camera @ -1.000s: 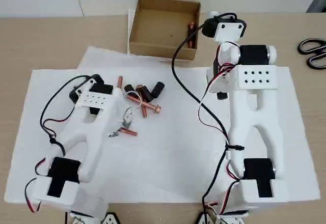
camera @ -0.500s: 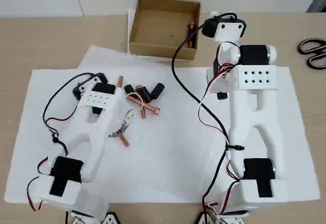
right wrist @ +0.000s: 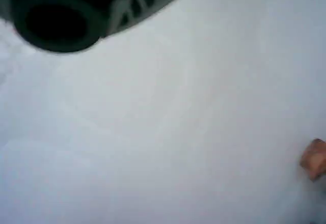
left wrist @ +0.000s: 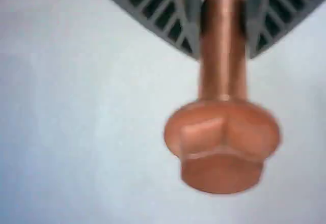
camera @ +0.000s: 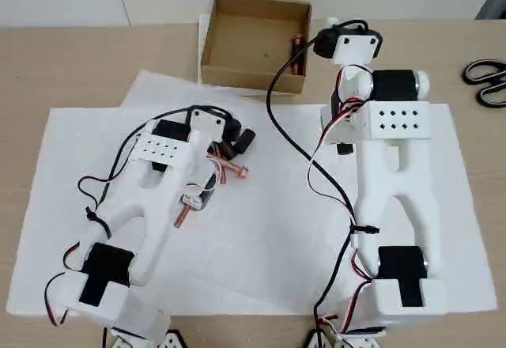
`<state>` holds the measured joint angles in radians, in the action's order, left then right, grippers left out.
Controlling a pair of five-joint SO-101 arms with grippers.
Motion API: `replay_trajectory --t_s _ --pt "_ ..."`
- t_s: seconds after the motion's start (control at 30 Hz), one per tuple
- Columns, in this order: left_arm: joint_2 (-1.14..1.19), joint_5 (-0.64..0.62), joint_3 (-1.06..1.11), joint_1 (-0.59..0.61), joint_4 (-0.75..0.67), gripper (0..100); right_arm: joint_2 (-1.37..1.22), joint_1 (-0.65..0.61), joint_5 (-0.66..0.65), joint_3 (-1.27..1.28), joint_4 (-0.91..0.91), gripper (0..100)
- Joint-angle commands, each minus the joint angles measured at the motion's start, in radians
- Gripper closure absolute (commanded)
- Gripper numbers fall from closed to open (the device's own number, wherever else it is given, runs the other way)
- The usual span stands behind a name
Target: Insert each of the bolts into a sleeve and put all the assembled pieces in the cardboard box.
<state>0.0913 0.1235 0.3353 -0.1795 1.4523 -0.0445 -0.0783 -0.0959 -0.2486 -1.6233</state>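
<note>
The left arm had swung inward and lifted, and the left gripper [left wrist: 222, 10] had its fingers closed on the shank of a copper bolt [left wrist: 222, 132], held above the white sheet [camera: 261, 237] beside the loose pile [camera: 229, 146]. The right gripper [right wrist: 71, 5] appeared clamped on a black sleeve [right wrist: 56, 25], near the cardboard box [camera: 251, 79]. The step in hand looked like insertion, so the next move would call for lining the bolt up with the sleeve's bore.

On the desk [camera: 71, 55], the cardboard box [camera: 251, 78] stood at the sheet's [camera: 261, 245] far edge; bolts [camera: 231, 171] and sleeves [camera: 247, 137] lay on the sheet, scissors [camera: 486, 81] far right.
</note>
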Motion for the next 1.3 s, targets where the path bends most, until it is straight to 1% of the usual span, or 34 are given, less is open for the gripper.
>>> replay_trajectory --t_s 0.0,0.13,0.27,0.57,0.67,0.83,1.0,1.17,1.27 --pt "-0.02 0.041 -0.027 0.02 0.009 99 0.058 -0.001 0.003 -0.006 0.012 99.5" --pt "-0.028 0.025 -0.047 0.06 0.014 98 0.058 -0.001 0.003 -0.005 0.012 99.5" --pt "-0.029 0.026 -0.056 0.083 0.002 89 0.058 -0.001 0.003 -0.005 0.013 99.5" --pt "-0.017 0.028 -0.044 0.083 -0.103 89 0.053 -0.001 0.003 -0.005 0.013 99.5" --pt "0.023 0.04 -0.038 0.087 -0.121 89 0.053 -0.001 0.003 -0.005 0.013 99.5" --pt "0.123 0.038 -0.042 0.087 -0.15 89 0.053 -0.001 0.003 -0.005 0.013 99.5" --pt "0.141 0.037 -0.042 0.087 -0.155 89 0.053 0.001 0.003 -0.005 0.013 99.5" --pt "0.15 0.023 -0.038 0.083 -0.149 100 0.053 0.001 0.003 -0.005 0.015 99.5" --pt "0.15 -0.031 -0.038 0.084 -0.147 99 0.053 0.001 0.003 -0.005 0.015 99.5"
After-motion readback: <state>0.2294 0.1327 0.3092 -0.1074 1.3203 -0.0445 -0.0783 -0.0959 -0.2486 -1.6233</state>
